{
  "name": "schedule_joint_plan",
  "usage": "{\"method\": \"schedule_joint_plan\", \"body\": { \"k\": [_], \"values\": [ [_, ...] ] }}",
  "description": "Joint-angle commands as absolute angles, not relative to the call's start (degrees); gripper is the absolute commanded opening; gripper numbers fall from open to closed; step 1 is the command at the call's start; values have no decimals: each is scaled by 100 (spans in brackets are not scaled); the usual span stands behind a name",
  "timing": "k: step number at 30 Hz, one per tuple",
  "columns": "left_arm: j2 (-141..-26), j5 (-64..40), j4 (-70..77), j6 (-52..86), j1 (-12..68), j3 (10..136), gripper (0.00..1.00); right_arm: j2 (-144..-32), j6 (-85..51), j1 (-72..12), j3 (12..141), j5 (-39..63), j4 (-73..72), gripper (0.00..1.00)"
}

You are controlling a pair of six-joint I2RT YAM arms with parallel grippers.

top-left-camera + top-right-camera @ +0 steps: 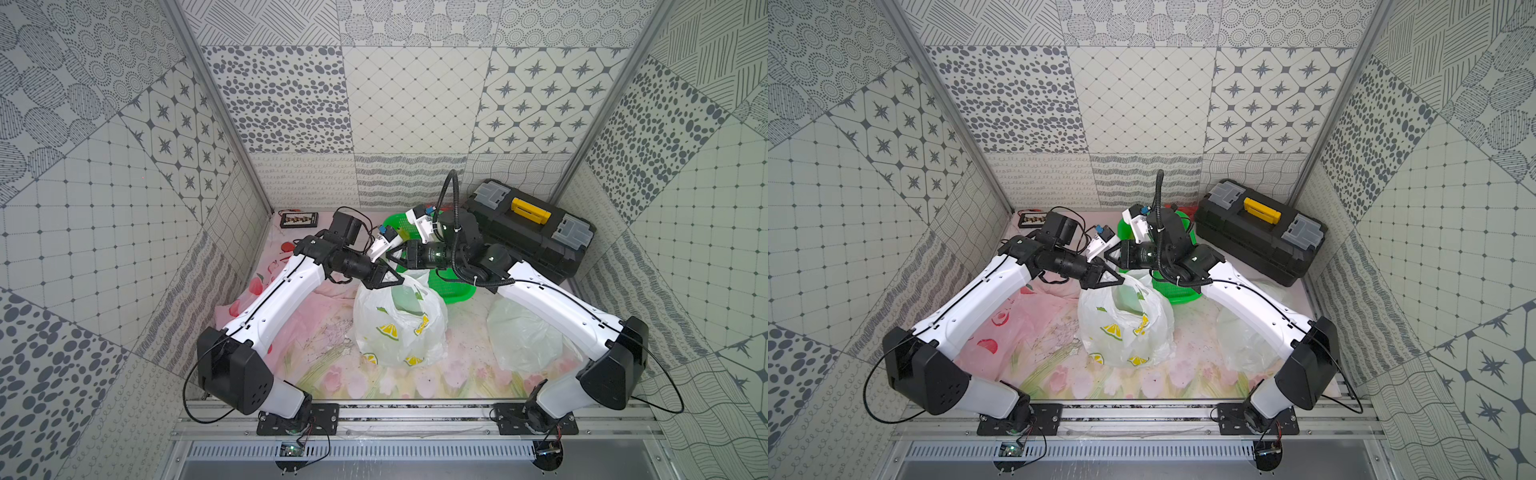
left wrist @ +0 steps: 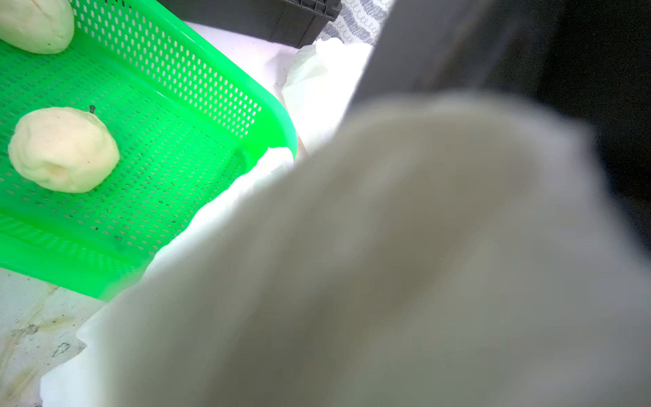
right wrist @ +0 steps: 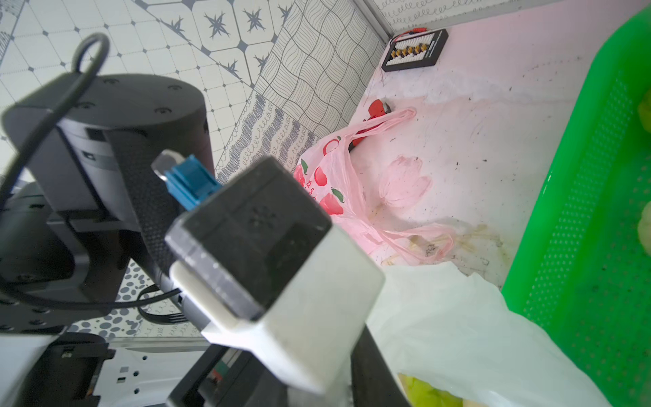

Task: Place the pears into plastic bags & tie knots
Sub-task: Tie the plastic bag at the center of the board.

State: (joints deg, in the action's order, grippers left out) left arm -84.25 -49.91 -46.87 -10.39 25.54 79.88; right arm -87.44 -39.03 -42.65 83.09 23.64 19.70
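A white lemon-print plastic bag [image 1: 399,328] [image 1: 1125,328] stands mid-table with its mouth up. My left gripper [image 1: 399,281] [image 1: 1121,280] is still part open around the bag's upper rim, and blurred white film fills most of the left wrist view. My right gripper [image 1: 390,258] [image 1: 1106,254] points at the same rim from the other side. Its jaws are hidden behind the left wrist's camera. A yellow-green pear [image 3: 429,394] shows inside the bag. Two cream pears [image 2: 63,149] [image 2: 35,24] lie in the green basket [image 2: 176,88]. A pink strawberry-print bag [image 3: 338,183] lies flat near the far left.
The green perforated basket [image 1: 453,286] sits just behind the lemon bag, under my right wrist. A black toolbox with a yellow handle [image 1: 528,228] stands at the back right. A plain whitish bag [image 1: 523,336] lies under my right arm. A small black board [image 1: 299,219] rests in the far left corner.
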Motion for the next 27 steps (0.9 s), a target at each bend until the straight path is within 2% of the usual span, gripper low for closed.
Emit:
{"method": "schedule_joint_plan", "body": {
  "k": [1,4,7,27],
  "values": [
    [-8352,-4912,-4670,-1011,2595,8036,16,-8599,-4124,-4097,8018,2101,1381,14],
    [-8281,-4805,-4652,-963,2588,7974,16,-8481,-4150,-4039,7833,2083,1228,5],
    [-8233,-4745,-4605,-904,2567,7934,16,-8331,-4158,-3991,7670,2083,1127,0],
    [-8131,-4575,-4615,-815,2444,7784,18,-7712,-4165,-3753,7007,1882,984,0]
  ]
}}
